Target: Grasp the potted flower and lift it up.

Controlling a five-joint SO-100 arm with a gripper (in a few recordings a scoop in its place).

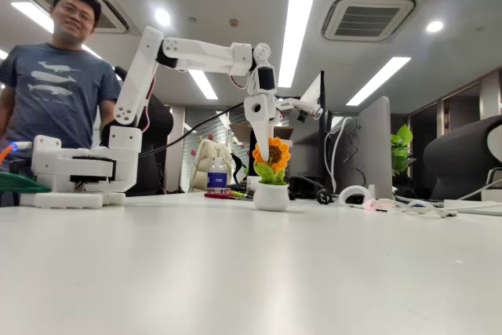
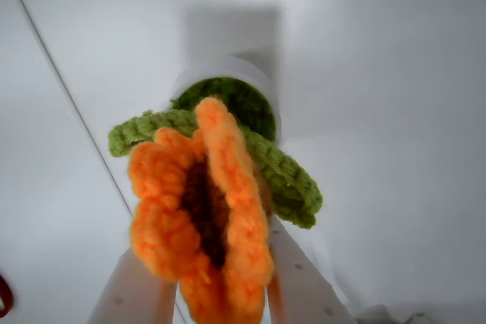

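Note:
The potted flower is a knitted orange sunflower with a dark centre and green leaves in a squat white pot. Its pot stands on the white table in the fixed view. My white gripper hangs straight down onto the bloom's left side. In the wrist view the orange flower head sits between my two fingers, which close in against it from both sides. Their tips are hidden under the petals. Below the bloom I see the green leaves and the pot's rim.
The arm's base stands at the table's left. A person stands behind it. Behind the pot are a water bottle, monitors, cables and a leafy green plant. The near table is bare.

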